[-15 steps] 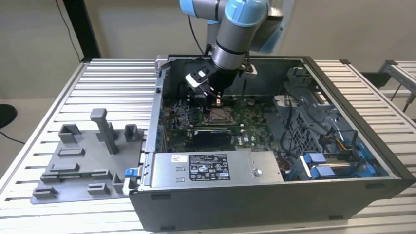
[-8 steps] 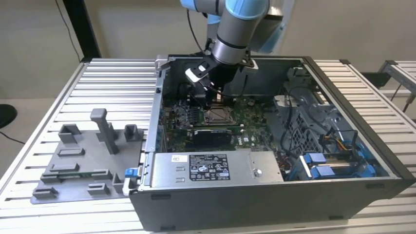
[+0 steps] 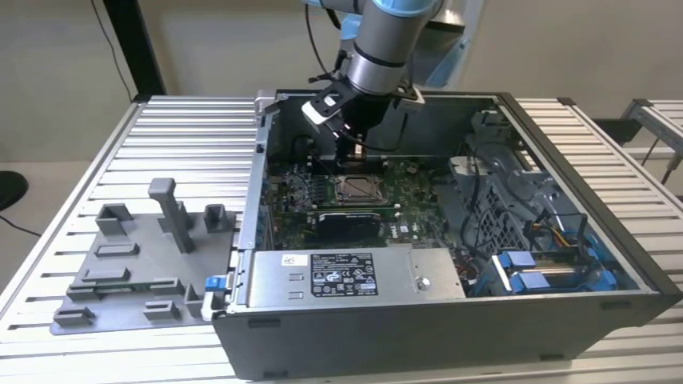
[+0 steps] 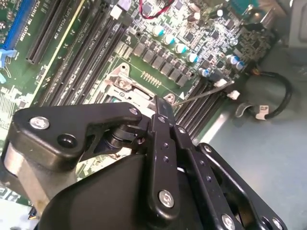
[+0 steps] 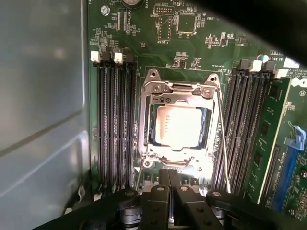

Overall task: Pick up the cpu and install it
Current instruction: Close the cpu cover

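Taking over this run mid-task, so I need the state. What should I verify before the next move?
1. cpu lying flat inside the socket frame: ok.
2. Jaws of the gripper shut, holding nothing: ok.
3. Retention lever latched: cannot tell.
4. Clearance between gripper and socket frame: cannot tell.
5. Loose cable away from the socket frame: ok.

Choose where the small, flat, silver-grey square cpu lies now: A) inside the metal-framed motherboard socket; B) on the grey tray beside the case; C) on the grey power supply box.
A: in the first wrist view the silver-grey square cpu sits inside the socket's metal frame.
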Motion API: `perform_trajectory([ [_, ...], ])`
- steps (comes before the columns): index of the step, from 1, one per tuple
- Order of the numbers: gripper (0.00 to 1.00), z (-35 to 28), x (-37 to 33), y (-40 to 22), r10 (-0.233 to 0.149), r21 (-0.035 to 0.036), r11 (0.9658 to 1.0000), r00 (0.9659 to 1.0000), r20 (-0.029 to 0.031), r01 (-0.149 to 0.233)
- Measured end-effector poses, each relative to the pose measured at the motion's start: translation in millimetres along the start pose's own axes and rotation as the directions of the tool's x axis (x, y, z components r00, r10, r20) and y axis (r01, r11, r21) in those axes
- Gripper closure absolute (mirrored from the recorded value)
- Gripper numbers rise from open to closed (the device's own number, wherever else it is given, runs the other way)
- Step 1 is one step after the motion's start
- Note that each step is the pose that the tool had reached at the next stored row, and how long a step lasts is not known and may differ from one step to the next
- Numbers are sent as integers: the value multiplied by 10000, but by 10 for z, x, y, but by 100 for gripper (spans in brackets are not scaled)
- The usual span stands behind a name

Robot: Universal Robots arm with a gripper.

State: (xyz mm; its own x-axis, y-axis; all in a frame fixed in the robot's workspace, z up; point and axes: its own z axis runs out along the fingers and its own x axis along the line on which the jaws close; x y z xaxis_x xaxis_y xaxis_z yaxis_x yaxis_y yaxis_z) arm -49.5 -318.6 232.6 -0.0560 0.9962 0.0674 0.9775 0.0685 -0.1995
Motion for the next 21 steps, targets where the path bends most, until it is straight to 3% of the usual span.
perform_trajectory([
  [4,100,3,4,-62,-3,-41,10000,10000,0,3],
  [8,100,3,7,-117,-10,-152,9999,10000,3,10],
  [10,100,3,8,-134,-23,-244,9997,10000,-32,22],
  [13,100,1,9,-148,-63,-431,9991,9999,-157,57],
  [15,100,-7,10,-156,-83,-531,9986,9998,-207,72],
  [19,100,-36,13,-185,-103,-721,9974,9997,-218,87],
  [21,100,-46,15,-207,-113,-857,9963,9997,-210,95],
])
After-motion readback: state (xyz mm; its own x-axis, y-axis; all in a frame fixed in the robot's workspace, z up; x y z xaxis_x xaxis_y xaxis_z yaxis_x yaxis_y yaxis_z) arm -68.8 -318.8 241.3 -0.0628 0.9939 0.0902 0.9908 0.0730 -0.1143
